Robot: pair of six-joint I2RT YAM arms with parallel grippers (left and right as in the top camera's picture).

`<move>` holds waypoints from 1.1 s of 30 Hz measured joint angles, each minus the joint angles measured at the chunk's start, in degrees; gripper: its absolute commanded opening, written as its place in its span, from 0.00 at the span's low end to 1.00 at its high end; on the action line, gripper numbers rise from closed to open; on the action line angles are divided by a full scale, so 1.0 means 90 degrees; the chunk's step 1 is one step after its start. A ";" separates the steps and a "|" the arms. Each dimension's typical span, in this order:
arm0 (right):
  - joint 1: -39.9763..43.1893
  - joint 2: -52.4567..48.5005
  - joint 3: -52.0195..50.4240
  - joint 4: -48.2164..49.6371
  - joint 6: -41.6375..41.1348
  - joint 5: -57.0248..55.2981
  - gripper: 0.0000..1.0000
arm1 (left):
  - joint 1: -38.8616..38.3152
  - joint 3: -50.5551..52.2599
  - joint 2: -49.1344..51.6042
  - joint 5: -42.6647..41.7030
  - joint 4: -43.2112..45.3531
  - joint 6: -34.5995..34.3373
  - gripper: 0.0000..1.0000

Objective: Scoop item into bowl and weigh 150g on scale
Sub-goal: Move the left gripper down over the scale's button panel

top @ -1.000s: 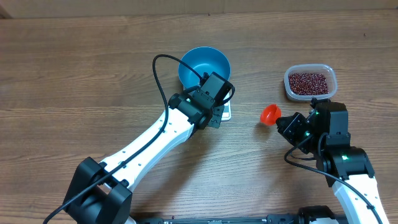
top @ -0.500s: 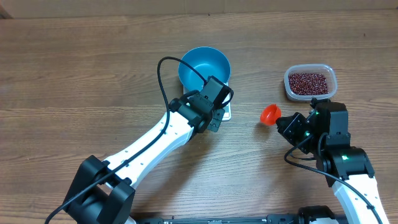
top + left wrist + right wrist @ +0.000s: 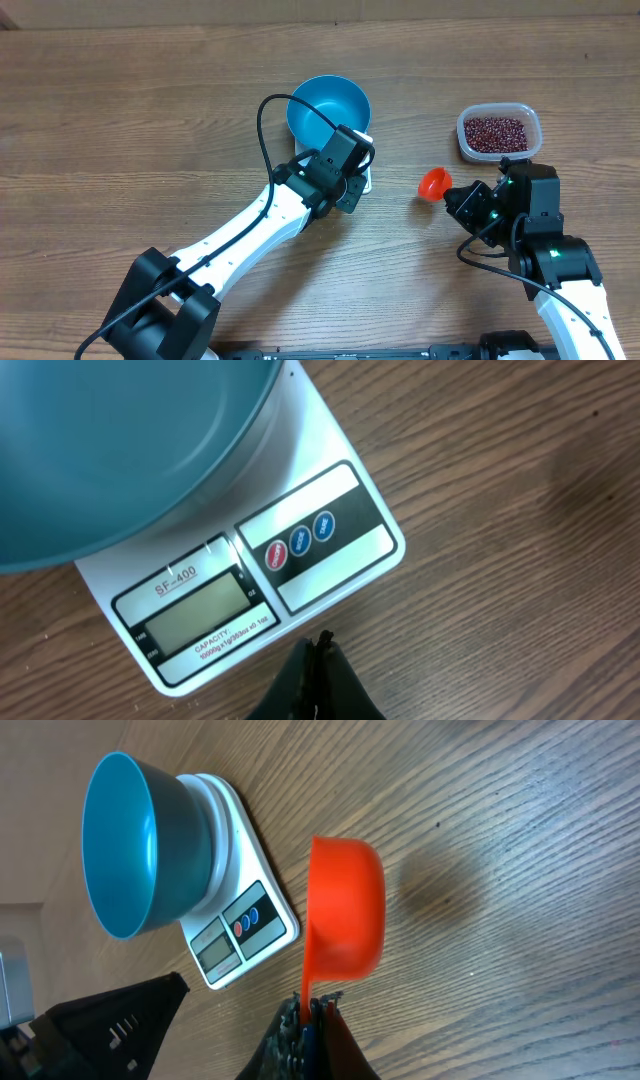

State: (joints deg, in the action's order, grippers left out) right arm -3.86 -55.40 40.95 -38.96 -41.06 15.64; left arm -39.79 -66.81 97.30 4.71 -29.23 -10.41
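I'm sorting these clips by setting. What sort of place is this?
Probably a robot test bench staged for a kitchen weighing job: a wooden table with a left arm and right arm at it, a kitchen scale under a blue bowl, and a clear tub of beans.

From overhead you get only a sliver of the scale (image 3: 367, 180) beneath the bowl (image 3: 330, 105) and left arm (image 3: 250, 230); the left wrist view crops the bowl's rim at top and left.
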 measured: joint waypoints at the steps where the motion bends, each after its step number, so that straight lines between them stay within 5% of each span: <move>1: 0.0000 0.0000 0.0000 0.0002 0.0000 0.0000 0.04 | 0.0000 0.0019 0.0000 0.0000 0.0036 0.0017 0.04; 33: 0.0002 0.0000 0.0000 0.0034 0.0022 -0.0002 0.04 | 0.0000 0.0432 0.0389 0.0000 0.0585 0.0041 0.04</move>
State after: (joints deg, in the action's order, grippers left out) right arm -3.84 -55.40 40.95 -38.65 -40.86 15.62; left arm -39.79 -62.92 100.79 4.71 -23.97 -10.04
